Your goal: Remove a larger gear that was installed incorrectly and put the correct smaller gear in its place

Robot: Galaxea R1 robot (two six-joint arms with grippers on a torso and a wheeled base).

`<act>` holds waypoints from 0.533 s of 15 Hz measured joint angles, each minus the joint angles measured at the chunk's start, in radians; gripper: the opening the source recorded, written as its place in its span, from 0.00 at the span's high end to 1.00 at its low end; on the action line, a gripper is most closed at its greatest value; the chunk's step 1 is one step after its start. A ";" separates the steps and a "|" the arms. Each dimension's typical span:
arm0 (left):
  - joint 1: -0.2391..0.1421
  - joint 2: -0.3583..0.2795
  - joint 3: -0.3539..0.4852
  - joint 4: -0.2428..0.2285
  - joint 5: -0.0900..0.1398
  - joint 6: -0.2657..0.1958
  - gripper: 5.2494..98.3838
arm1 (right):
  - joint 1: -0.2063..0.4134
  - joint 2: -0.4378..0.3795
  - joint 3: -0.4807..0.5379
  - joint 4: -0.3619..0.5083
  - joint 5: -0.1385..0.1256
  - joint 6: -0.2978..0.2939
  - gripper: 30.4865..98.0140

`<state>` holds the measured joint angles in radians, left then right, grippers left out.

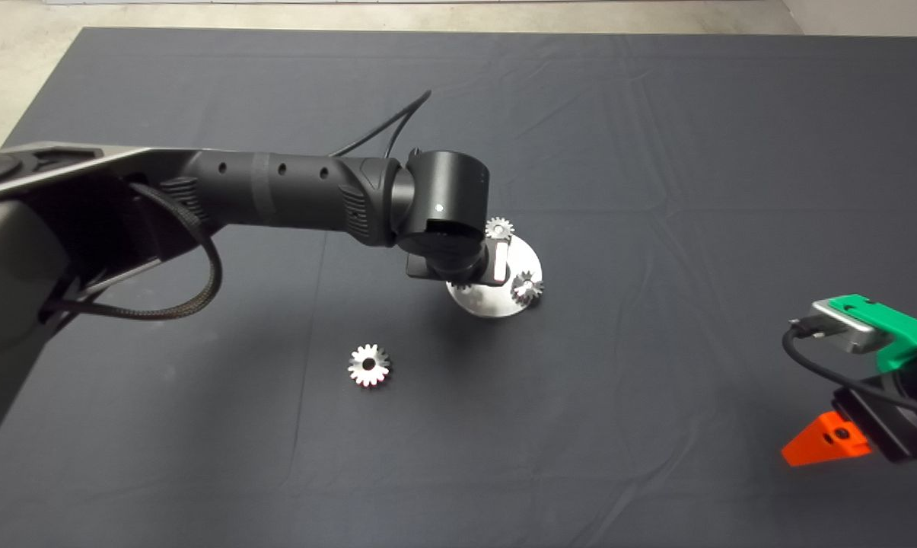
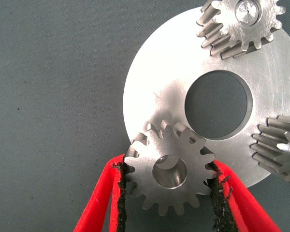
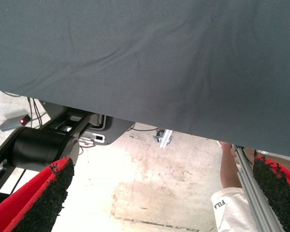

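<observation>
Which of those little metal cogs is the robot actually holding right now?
Start at the round silver metal plate with a central hole in the middle of the dark mat. At its rim, the left gripper has its red fingers closed on a small silver short-toothed gear. Unlike the two gears already seated on the plate, its bore is open.

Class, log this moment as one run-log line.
left gripper: shut on smaller gear at round plate | larger gear: on mat | right gripper: parked, open

A round silver plate (image 1: 525, 260) with a central hole is lying on the dark mat (image 1: 656, 152), carrying two small gears (image 1: 498, 227) at its rim.
</observation>
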<state>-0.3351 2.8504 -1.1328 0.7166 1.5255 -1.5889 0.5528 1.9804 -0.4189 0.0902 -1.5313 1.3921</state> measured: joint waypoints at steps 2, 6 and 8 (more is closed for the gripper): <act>0.000 0.000 0.000 0.006 0.000 0.000 0.68 | 0.000 0.000 0.000 0.000 0.000 0.000 0.00; 0.000 -0.011 0.002 0.012 0.000 0.000 0.68 | 0.000 0.000 0.000 0.000 0.000 0.000 0.00; 0.000 -0.025 0.009 0.013 0.000 0.000 0.68 | 0.001 0.000 0.000 0.000 0.000 0.000 0.00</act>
<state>-0.3351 2.8258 -1.1240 0.7298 1.5255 -1.5889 0.5540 1.9802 -0.4185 0.0902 -1.5310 1.3921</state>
